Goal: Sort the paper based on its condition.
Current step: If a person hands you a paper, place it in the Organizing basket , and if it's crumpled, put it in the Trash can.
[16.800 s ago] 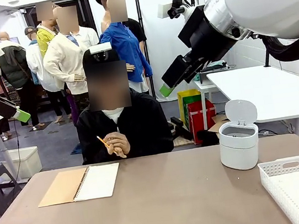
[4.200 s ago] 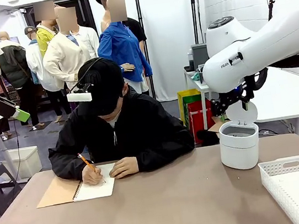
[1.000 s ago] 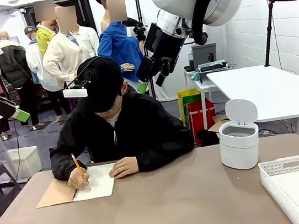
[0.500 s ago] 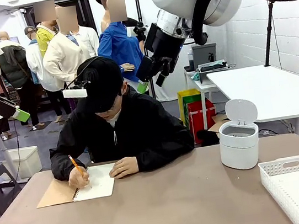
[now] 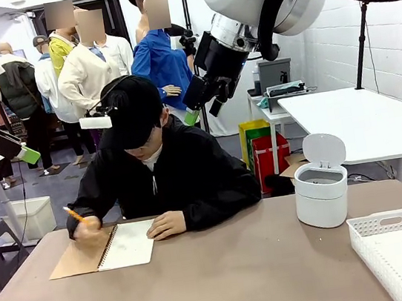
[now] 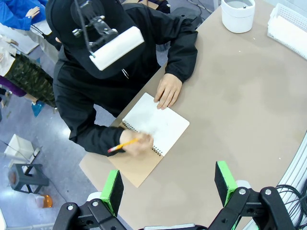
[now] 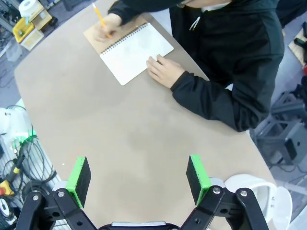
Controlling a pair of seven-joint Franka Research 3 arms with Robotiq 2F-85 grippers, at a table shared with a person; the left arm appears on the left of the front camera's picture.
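Observation:
Loose white paper lies in the white mesh basket; the other white page in sight is bound in the spiral notebook [image 5: 128, 244] [image 6: 158, 125] [image 7: 135, 48] with a tan cover, at the table's far left. A person leans over it, pencil [image 5: 73, 213] hand on the tan cover, other hand [image 5: 165, 225] resting on the page's edge. My right gripper [image 5: 199, 109] [image 7: 138, 179] hangs open and empty, high above the table near the person's head. At the left edge my left gripper [image 5: 28, 154] [image 6: 168, 187] is held high, open, with nothing between its green pads.
A white bin [image 5: 321, 195] [image 6: 238, 14] [image 7: 259, 191] with its lid up stands at the far right. A white mesh basket [image 5: 363, 240] [image 6: 288, 24] sits at the near right corner. The brown tabletop [image 5: 234, 280] lies bare between them.
The person's pencil hand has slid left off the white page onto the tan cover, and the head has shifted slightly left. The left arm has stayed still; the right arm has moved.

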